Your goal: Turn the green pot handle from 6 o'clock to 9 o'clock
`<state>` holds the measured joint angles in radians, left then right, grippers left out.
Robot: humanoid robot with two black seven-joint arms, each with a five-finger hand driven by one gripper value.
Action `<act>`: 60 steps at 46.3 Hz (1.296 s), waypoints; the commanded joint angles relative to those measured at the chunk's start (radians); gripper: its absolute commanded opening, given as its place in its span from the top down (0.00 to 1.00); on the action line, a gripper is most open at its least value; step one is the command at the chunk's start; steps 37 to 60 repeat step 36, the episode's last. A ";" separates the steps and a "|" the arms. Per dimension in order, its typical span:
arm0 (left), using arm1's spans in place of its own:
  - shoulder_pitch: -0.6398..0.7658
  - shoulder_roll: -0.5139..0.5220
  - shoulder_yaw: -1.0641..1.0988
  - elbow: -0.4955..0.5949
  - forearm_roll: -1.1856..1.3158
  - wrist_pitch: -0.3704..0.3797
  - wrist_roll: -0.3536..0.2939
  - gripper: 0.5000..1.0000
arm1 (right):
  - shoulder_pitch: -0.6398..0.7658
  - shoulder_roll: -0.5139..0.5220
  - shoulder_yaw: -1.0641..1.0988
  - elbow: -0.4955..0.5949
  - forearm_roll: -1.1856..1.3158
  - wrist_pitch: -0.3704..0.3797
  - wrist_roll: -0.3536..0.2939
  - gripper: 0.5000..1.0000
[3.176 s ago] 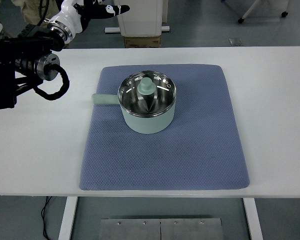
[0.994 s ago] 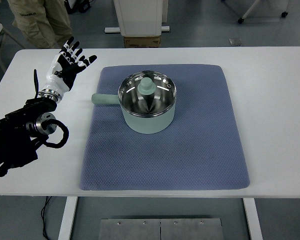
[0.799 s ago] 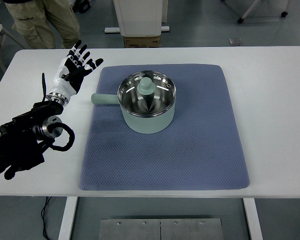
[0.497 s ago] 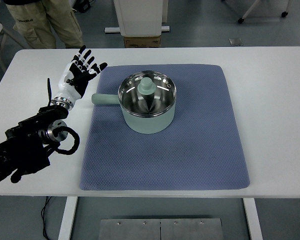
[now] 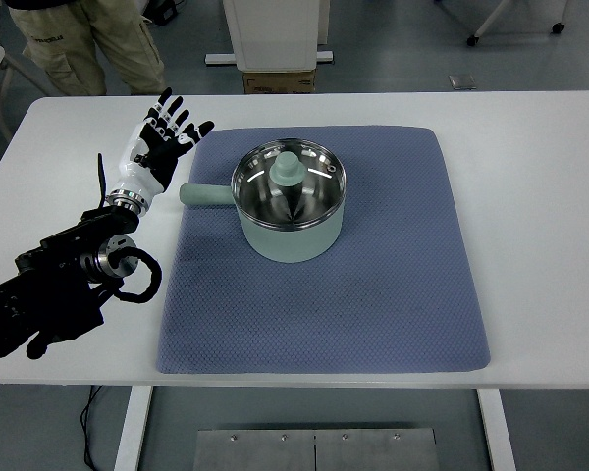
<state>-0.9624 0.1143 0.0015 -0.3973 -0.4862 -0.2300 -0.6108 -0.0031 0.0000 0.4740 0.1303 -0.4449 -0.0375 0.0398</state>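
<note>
A pale green pot (image 5: 290, 211) with a shiny steel inside and a green knob stands on the blue mat (image 5: 373, 294). Its green handle (image 5: 204, 195) sticks out to the picture's left. My left hand (image 5: 164, 137) hovers over the white table just left of the mat, a little up and left of the handle tip. Its fingers are spread and hold nothing. It does not touch the pot. The right arm is out of view.
The white table (image 5: 540, 196) reaches to all sides of the mat. A person in khaki trousers (image 5: 88, 39) stands beyond the far left corner. A white cabinet and a cardboard box (image 5: 278, 78) sit behind the far edge.
My left arm has swung down from the far left corner and drifted right, bringing the spread hand close to the pot's handle. The pot has not moved.
</note>
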 commanded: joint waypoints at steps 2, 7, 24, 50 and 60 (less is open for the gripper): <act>0.001 0.001 0.000 0.000 0.000 0.001 0.000 0.00 | 0.000 0.000 0.000 0.000 0.000 -0.001 0.000 0.00; -0.001 0.002 0.000 0.002 0.000 0.000 0.000 0.00 | 0.000 0.000 0.000 0.000 0.000 0.001 0.000 0.00; 0.001 0.004 -0.008 0.002 0.018 0.000 0.000 0.00 | 0.000 0.000 -0.002 0.009 -0.002 0.001 -0.001 0.00; 0.002 0.004 -0.015 0.012 0.034 0.000 0.000 0.00 | -0.005 0.000 0.000 0.008 0.000 0.001 -0.009 0.00; 0.002 0.004 -0.015 0.012 0.034 0.000 0.000 0.00 | -0.005 0.000 0.000 0.008 0.000 0.001 -0.009 0.00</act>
